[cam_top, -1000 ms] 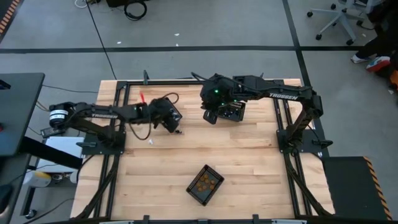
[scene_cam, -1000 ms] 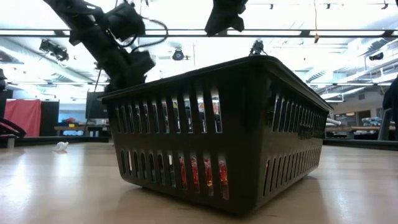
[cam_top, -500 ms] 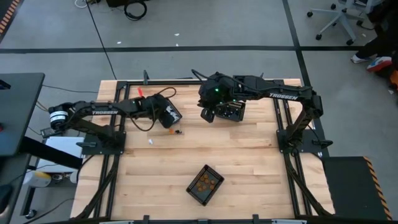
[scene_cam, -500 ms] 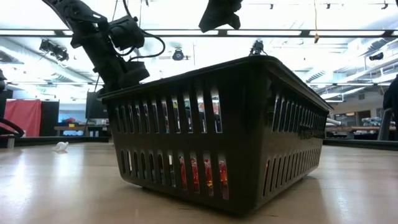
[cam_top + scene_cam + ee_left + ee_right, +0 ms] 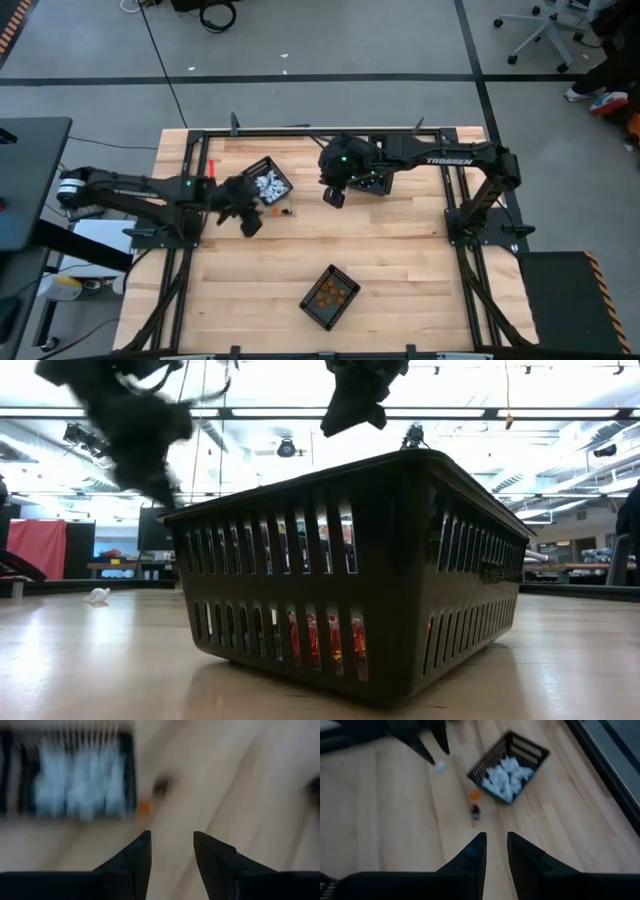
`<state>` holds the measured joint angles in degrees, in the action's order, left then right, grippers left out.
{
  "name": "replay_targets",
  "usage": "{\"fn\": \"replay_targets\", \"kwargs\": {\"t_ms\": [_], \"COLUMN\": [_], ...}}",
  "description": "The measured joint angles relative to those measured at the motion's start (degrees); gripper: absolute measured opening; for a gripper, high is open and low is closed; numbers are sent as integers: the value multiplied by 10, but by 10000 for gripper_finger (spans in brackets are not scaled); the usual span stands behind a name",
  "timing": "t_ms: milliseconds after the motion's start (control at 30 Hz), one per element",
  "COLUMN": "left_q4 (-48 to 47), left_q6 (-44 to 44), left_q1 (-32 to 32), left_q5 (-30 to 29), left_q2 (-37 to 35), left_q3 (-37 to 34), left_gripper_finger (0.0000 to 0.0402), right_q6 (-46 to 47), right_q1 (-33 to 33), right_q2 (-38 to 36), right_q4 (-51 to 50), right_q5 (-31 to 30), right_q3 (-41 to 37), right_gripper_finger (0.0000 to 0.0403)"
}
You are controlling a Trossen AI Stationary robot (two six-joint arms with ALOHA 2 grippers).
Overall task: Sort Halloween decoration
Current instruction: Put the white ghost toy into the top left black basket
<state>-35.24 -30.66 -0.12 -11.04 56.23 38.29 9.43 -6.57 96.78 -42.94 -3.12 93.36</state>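
High view: I see my left gripper (image 5: 250, 224) low over the wooden table (image 5: 400, 260), just near-left of a black basket of white trinkets (image 5: 268, 183). In its wrist view the two dark fingers (image 5: 137, 857) stand apart with bare wood between them; they hold nothing and touch nothing. An orange trinket (image 5: 143, 808) and a black trinket (image 5: 161, 785) lie loose on the table ahead of those open jaws, beside the white-filled basket (image 5: 75, 775).

My right gripper (image 5: 334, 195) hangs above the table to the right of that basket, in front of a second black basket (image 5: 375, 183) that its arm partly covers. In its wrist view the fingers (image 5: 475, 855) show a narrow gap and nothing is between them. The same orange piece (image 5: 474, 795) and black piece (image 5: 475, 811) lie well ahead of it, next to the basket (image 5: 510, 767). A small white trinket (image 5: 440, 766) lies alone farther left.

A third basket with orange trinkets (image 5: 330, 296) sits near the table's near edge, well apart from both grippers.

Compared with a second ago, the left arm has pulled back toward the left and near side, uncovering the white-filled basket, and the orange and black pieces now lie in plain sight.
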Motion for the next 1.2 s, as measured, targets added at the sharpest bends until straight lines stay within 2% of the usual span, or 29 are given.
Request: {"fn": "replay_targets", "kwargs": {"t_ms": [67, 167, 400, 667, 833, 1000, 1200], "left_q4": [-51, -49, -45, 14, 42, 72, 70], "left_q6": [-67, -139, -150, -163, -177, -190, -192], "left_q1": [-32, -74, -133, -140, -139, -139, -139], "left_q5": [-2, -15, -28, -50, -71, -65, -63], "left_q2": [-1, 0, 0, 0, 0, 0, 6], "left_q3": [-19, -52, -96, -163, -196, -220, -220], "left_gripper_finger": [156, 165, 211, 253, 254, 251, 206], "right_q6": [0, 0, -3, -1, 9, 9, 9], "right_q1": [3, 5, 4, 4, 6, 6, 4], "right_q2": [-2, -2, -2, -2, -2, -2, -2], "right_q4": [28, 45, 73, 74, 74, 74, 74], "right_q5": [2, 8, 32, 32, 40, 42, 42], "right_q3": [-6, -9, -9, -9, -9, -9, -9], "right_gripper_finger": [83, 83, 83, 83, 83, 83, 83]}}
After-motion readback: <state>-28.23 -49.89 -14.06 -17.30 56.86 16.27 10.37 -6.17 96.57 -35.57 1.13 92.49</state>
